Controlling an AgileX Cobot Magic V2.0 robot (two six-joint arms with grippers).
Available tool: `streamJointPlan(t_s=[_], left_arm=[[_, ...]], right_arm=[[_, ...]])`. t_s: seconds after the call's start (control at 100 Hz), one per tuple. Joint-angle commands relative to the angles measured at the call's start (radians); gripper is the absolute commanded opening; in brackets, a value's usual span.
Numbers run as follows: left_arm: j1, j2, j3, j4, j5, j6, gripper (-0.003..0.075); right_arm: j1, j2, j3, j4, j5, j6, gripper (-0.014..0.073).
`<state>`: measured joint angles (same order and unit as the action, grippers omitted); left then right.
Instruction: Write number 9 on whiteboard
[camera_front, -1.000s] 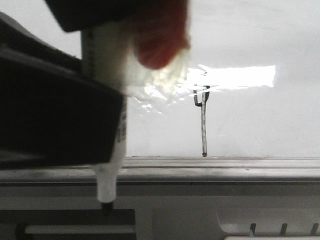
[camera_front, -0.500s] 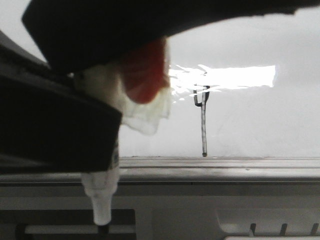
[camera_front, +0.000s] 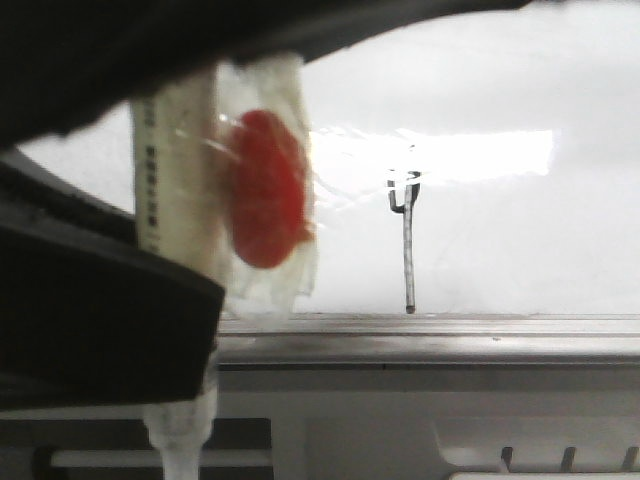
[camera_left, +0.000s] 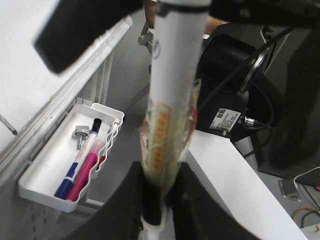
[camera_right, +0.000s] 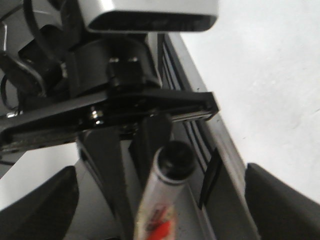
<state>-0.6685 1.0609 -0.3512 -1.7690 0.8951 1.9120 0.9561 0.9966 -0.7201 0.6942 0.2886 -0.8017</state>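
Note:
The number 9 (camera_front: 407, 240), a thin dark figure with a small loop over a straight stem, stands on the whiteboard (camera_front: 520, 230) just above its grey rail (camera_front: 450, 345). A white marker (camera_front: 180, 230) with a red label under clear tape hangs close to the front camera, tip down. My left gripper (camera_left: 155, 200) is shut on the marker (camera_left: 172, 100) near its tip. My right gripper (camera_right: 160, 200) is open, its fingers wide apart either side of the marker's dark round end (camera_right: 172, 160). The left gripper fills the lower left of the front view (camera_front: 100, 330).
A white tray (camera_left: 37, 175) hangs below the board's rail (camera_left: 65, 105), holding a blue-capped marker (camera_left: 75, 165), a pink marker (camera_left: 86, 172) and a small metal piece. A white tabletop (camera_left: 235, 185) and black arm bases with cables lie behind.
The marker has sunk in the front view, its tip now below the frame, and its red label has turned to face the camera. Dark arm parts now cover the top. The 9 is unchanged.

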Motion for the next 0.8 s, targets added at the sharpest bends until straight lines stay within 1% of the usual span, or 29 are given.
streamJointPlan(t_s=[0.0,0.06,0.11,0.18,0.22,0.23,0.25,0.26,0.27,0.28,0.31,0.32,0.34,0.35,0.37,0.43,0.5,0.59,0.67,0.74,0.79], left_arm=[[-0.005,-0.006,-0.021,-0.087,0.050,-0.028,-0.0020],[-0.005,-0.006,-0.021,-0.087,0.036,-0.033,-0.0020],[-0.005,-0.006,-0.021,-0.087,-0.003,-0.059,-0.0020],[-0.005,-0.006,-0.021,-0.087,-0.100,-0.108,-0.0020],[-0.005,-0.006,-0.026,-0.089,-0.146,-0.143,-0.0020],[-0.005,-0.006,-0.029,-0.089,-0.165,-0.149,-0.0020],[-0.005,-0.006,-0.033,-0.089,-0.193,-0.167,-0.0020],[-0.005,-0.006,-0.037,-0.091,-0.203,-0.180,-0.0020],[-0.005,-0.006,-0.041,-0.091,-0.213,-0.188,-0.0020],[-0.005,-0.006,-0.043,-0.091,-0.233,-0.196,-0.0020],[-0.006,-0.006,-0.054,-0.091,-0.279,-0.241,-0.0020],[-0.006,-0.006,-0.060,-0.091,-0.300,-0.251,-0.0020],[-0.006,-0.006,-0.069,-0.091,-0.321,-0.277,-0.0020],[-0.007,-0.006,-0.072,-0.091,-0.342,-0.285,-0.0020],[-0.009,-0.006,-0.082,-0.091,-0.373,-0.307,-0.0020],[-0.025,-0.006,-0.112,-0.091,-0.455,-0.338,-0.0020],[-0.061,-0.006,-0.153,-0.091,-0.566,-0.345,-0.0020],[-0.136,-0.002,-0.200,-0.091,-0.752,-0.395,-0.0020],[-0.217,0.018,-0.226,-0.091,-0.915,-0.403,-0.0020],[-0.278,0.042,-0.239,-0.091,-1.026,-0.459,-0.0020],[-0.308,0.061,-0.251,-0.091,-1.071,-0.487,-0.0020]], right_arm=[[-0.051,-0.063,-0.036,0.016,-0.070,-0.002,0.0636],[-0.093,-0.103,-0.036,0.016,-0.071,-0.002,0.0614],[-0.124,-0.135,-0.036,0.016,-0.071,-0.002,0.0576],[-0.159,-0.184,-0.036,0.016,-0.073,-0.002,0.0471],[-0.173,-0.207,-0.036,0.016,-0.073,0.000,0.0366],[-0.175,-0.215,-0.036,0.016,-0.073,0.000,0.0325],[-0.177,-0.227,-0.036,0.016,-0.073,0.002,0.0281],[-0.180,-0.231,-0.036,0.016,-0.073,0.002,0.0237],[-0.183,-0.238,-0.036,0.016,-0.073,0.002,0.0214],[-0.182,-0.241,-0.036,0.016,-0.073,0.002,0.0169],[-0.187,-0.253,-0.036,0.016,-0.073,0.002,0.0081],[-0.189,-0.258,-0.036,0.016,-0.073,0.002,0.0038],[-0.190,-0.265,-0.036,0.016,-0.073,0.002,-0.0001],[-0.192,-0.267,-0.036,0.016,-0.073,0.002,-0.0041],[-0.194,-0.272,-0.036,0.016,-0.073,0.002,-0.0076],[-0.195,-0.280,-0.036,0.016,-0.073,0.002,-0.0069],[-0.195,-0.280,-0.036,0.016,-0.073,0.002,-0.0069],[-0.195,-0.276,-0.034,0.016,-0.073,0.002,-0.0069],[-0.195,-0.276,-0.034,0.016,-0.073,0.002,-0.0069],[-0.195,-0.276,-0.034,0.016,-0.073,0.002,-0.0069],[-0.195,-0.276,-0.034,0.016,-0.073,0.002,-0.0069]])
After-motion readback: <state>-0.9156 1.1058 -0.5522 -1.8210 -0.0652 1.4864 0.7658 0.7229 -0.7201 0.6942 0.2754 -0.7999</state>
